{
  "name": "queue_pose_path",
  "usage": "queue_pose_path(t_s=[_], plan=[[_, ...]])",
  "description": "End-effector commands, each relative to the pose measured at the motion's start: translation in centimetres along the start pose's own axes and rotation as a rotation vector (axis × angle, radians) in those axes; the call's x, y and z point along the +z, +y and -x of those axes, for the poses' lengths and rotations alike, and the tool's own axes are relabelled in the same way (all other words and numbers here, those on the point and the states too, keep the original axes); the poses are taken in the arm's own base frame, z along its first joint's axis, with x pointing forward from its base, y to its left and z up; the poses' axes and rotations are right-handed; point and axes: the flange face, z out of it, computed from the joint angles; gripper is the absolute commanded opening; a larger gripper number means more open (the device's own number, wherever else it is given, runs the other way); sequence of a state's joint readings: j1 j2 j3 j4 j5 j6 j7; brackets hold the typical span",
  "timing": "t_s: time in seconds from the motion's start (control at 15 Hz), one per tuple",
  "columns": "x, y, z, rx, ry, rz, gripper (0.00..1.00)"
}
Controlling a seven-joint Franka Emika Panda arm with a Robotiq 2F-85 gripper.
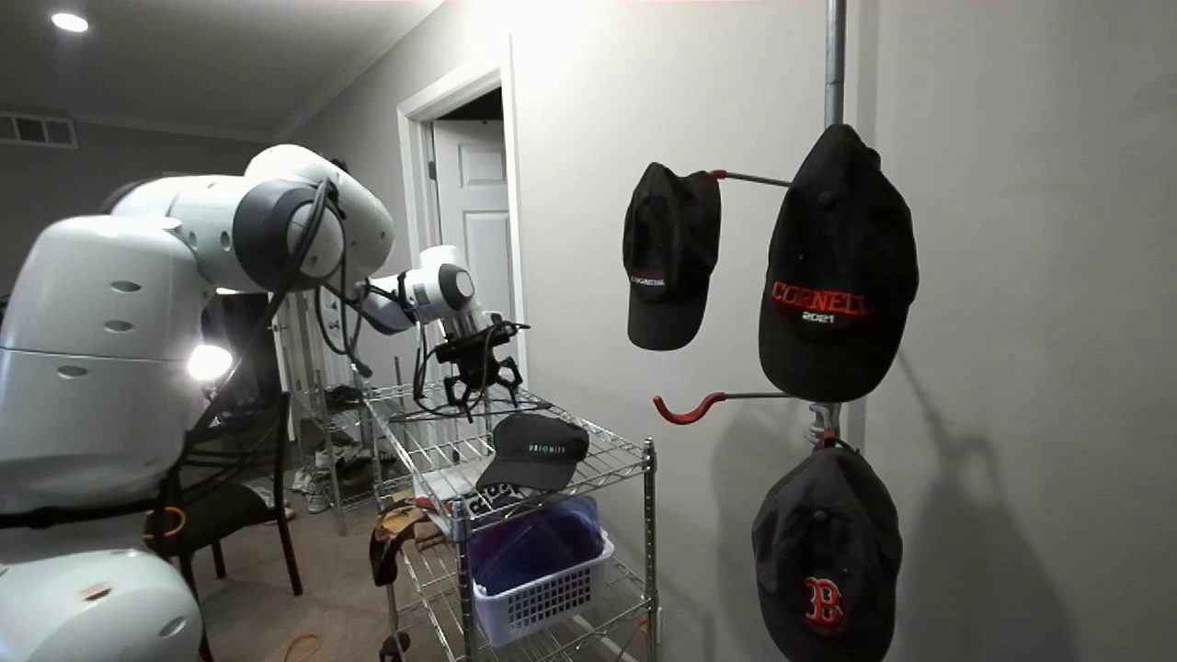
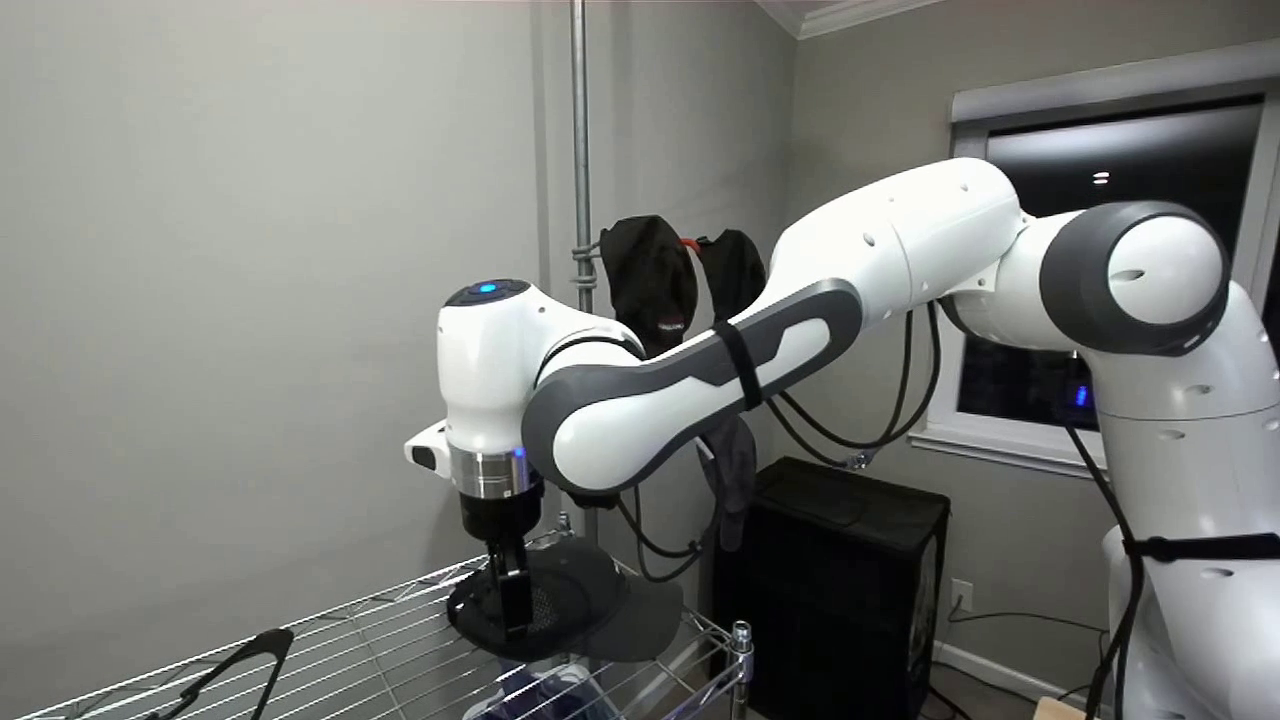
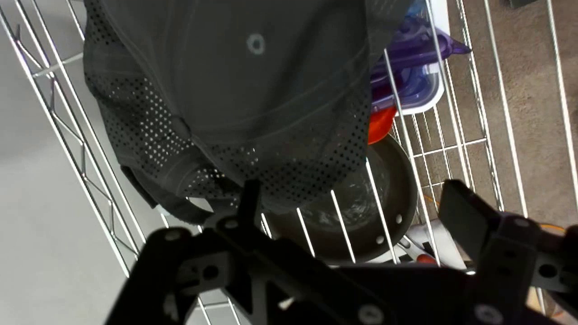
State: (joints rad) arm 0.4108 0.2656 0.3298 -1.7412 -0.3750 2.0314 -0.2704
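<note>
A dark grey cap (image 1: 542,450) with light lettering on its front lies on the top wire shelf; it appears in both exterior views, and its crown and perforated back fill the top of the wrist view (image 3: 271,90). My gripper (image 1: 492,403) points down just above the shelf near the back of this cap. Its fingers are spread wide with nothing between them. In the wrist view the left fingertip (image 3: 249,198) overlaps the cap's rear edge; whether they touch I cannot tell. The right finger (image 3: 465,212) stands over bare shelf wires.
Dark caps (image 1: 676,257), (image 1: 837,267), (image 1: 828,552) hang from a wall-side pole with a bare red-tipped hook (image 1: 685,411). Beneath the top shelf are a pan (image 3: 361,203) and a white basket (image 1: 552,588). A black hanger-like piece (image 2: 235,660) lies on the shelf. A rack post (image 1: 651,533) rises nearby.
</note>
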Motion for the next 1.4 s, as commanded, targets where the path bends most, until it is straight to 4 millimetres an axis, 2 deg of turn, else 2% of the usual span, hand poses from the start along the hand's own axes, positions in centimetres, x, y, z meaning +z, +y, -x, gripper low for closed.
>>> queue_pose_path(t_s=[0.0,0.13,0.4,0.8,1.07,1.33], plan=[[1.0,0.4,0.4,0.001,-0.060,0.009,0.75],[1.4,0.2,0.6,-0.001,-0.075,0.004,0.68],[1.5,-0.2,0.7,-0.010,-0.092,-0.004,0.41],[1.6,-0.5,1.2,-0.004,-0.111,-0.009,0.05],[0.7,0.2,1.5,0.021,-0.107,0.011,0.00],[-2.7,2.6,2.9,0.133,-0.078,0.090,0.04]])
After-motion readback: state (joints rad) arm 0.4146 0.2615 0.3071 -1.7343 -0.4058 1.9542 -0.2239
